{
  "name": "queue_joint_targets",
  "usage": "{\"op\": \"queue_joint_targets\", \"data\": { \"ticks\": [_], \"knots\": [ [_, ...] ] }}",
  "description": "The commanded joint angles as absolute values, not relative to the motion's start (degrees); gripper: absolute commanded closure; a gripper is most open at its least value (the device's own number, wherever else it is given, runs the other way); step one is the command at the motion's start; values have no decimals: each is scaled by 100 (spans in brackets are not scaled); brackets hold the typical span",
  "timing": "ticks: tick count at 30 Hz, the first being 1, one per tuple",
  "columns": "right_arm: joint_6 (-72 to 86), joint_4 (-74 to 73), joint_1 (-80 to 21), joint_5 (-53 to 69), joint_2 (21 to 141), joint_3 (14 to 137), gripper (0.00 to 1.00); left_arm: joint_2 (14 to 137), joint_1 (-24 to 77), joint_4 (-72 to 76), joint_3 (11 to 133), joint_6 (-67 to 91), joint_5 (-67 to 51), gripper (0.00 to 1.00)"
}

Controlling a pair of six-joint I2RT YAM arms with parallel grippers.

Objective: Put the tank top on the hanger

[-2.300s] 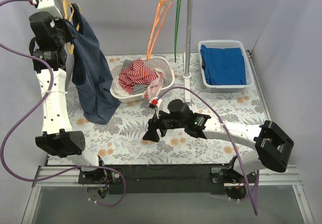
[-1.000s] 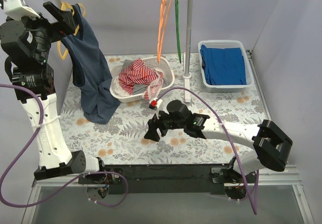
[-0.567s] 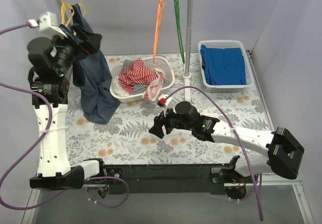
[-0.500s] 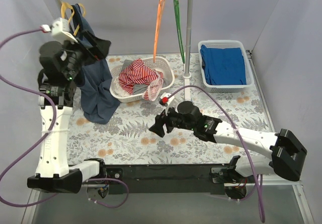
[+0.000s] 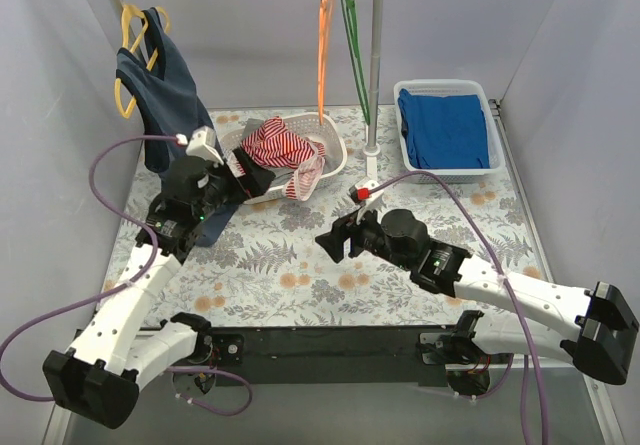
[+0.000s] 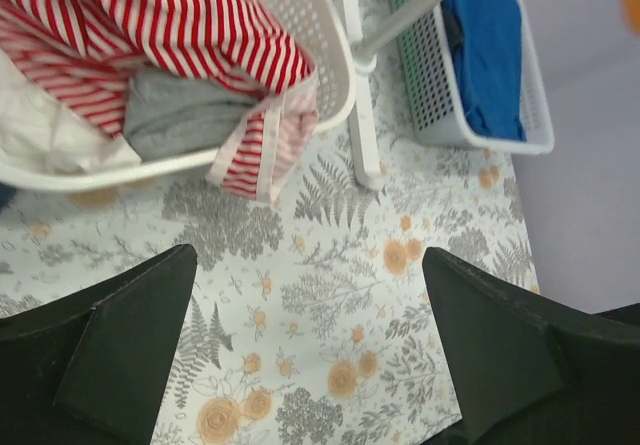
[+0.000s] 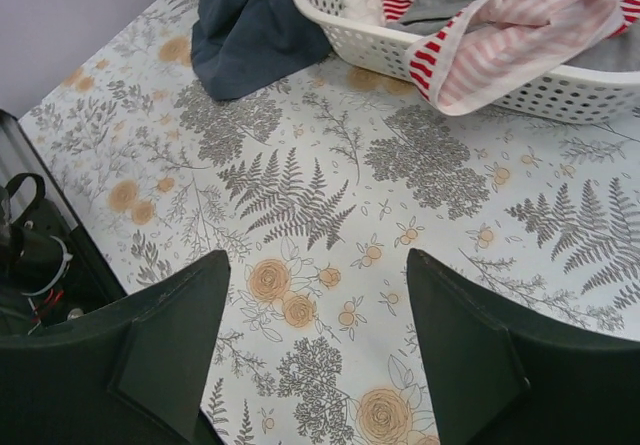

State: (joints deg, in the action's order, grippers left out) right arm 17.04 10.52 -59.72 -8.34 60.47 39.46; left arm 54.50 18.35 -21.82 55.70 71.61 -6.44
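Observation:
The dark navy tank top hangs on the yellow hanger, which hooks onto the rail at the back left. Its lower hem reaches the table and shows as dark cloth in the right wrist view. My left gripper is open and empty, well above the table beside the white basket, away from the hanger. In its wrist view the left gripper has only floral tablecloth between its fingers. My right gripper is open and empty at mid table, and the right gripper also frames bare tablecloth.
A white basket holds a red-and-white striped garment. A second basket at the back right holds a bright blue cloth. An orange hanger and a green hanger hang beside the rail's post.
My left arm has let go of the hanger and come down from the rail to well above the table by the basket. The right arm has shifted a little right. The hangers sway.

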Motion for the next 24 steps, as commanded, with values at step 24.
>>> {"op": "queue_joint_targets", "data": {
  "ticks": [24],
  "knots": [
    [2232, 606, -5950, -1740, 5001, 3419, 15, 5652, 4069, -1688, 4491, 7594, 660, 2]
  ]
}}
